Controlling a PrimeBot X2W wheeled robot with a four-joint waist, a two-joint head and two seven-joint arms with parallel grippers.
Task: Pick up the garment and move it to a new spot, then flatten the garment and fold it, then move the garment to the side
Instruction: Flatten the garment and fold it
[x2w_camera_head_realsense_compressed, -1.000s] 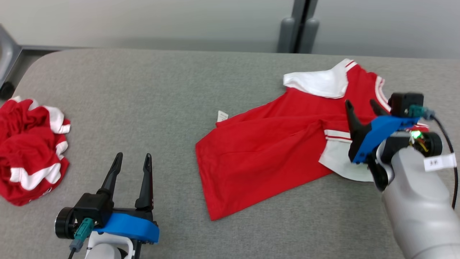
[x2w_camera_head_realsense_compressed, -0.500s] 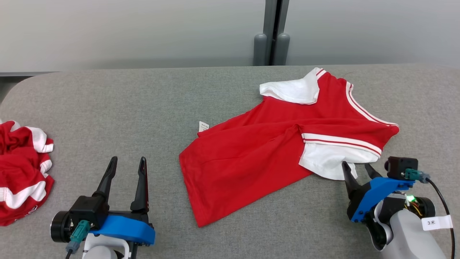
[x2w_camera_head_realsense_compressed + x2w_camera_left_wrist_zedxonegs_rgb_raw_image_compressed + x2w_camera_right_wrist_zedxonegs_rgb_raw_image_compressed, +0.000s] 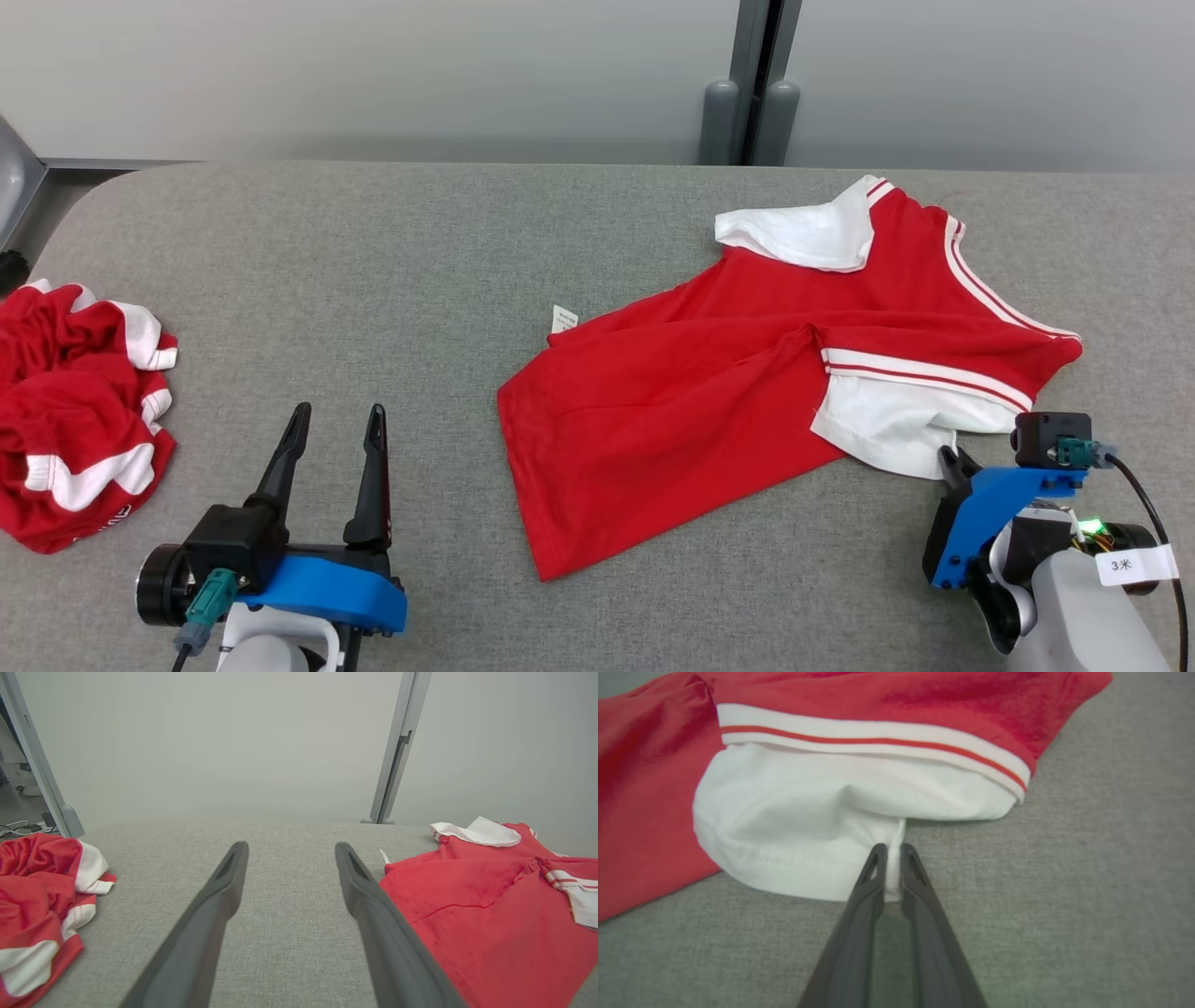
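The garment (image 3: pixel 709 392) is a red shirt with white sleeves and white-striped trim, spread loosely on the right half of the grey table (image 3: pixel 420 252). It also appears at the right of the left wrist view (image 3: pixel 490 905). My right gripper (image 3: pixel 950 459) sits at the near edge of the white sleeve (image 3: pixel 808 826). In the right wrist view its fingers (image 3: pixel 873 877) are pinched together on a fold of that white cloth, with the gripper (image 3: pixel 893 849) shut on it. My left gripper (image 3: pixel 336 420) rests open at the lower left, apart from the shirt, nothing between its fingers (image 3: pixel 224 891).
A second crumpled red and white garment (image 3: pixel 75 411) lies in a heap at the table's left edge, seen too in the left wrist view (image 3: pixel 42 896). A grey post (image 3: pixel 752 84) and pale wall stand behind the table. Bare table surface lies between the two garments.
My right gripper drew back from over the shirt to the white sleeve's near edge, then closed on the cloth. The head camera shifted. The left gripper stayed open and still.
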